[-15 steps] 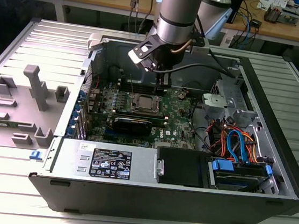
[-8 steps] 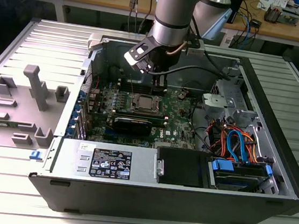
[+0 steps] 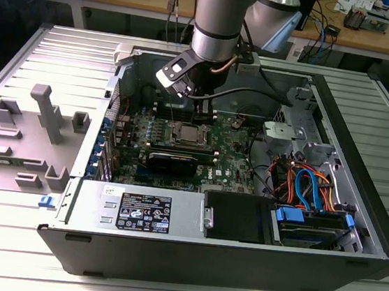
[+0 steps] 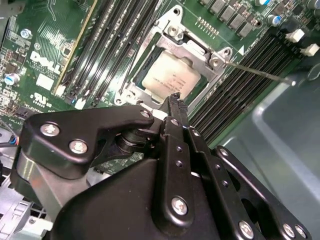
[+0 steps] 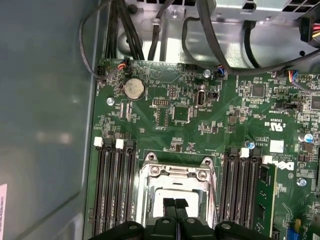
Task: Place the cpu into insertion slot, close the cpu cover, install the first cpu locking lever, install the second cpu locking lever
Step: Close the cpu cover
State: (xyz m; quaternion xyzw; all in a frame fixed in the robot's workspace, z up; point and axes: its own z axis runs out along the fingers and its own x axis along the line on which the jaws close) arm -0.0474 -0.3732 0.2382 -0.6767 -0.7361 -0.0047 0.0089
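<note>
Silver-grey metal top facing up, the cpu (image 4: 169,79) lies flat in the insertion slot (image 3: 176,133), its edges square with the socket frame. The slot sits near the middle of the green motherboard (image 5: 220,125), nearer the far wall of the open computer case (image 3: 363,144) in the exterior view. The cpu cover (image 4: 220,56) lies flat over the chip, which shows through its window. Long black memory slots (image 5: 114,195) flank the socket on both sides, their long axes parallel to its sides. A thin metal lever rod (image 4: 260,73) runs from one cover corner out across the memory slots. The gripper (image 4: 175,100) hangs directly above the cover, jaws together, gripping nothing
</note>
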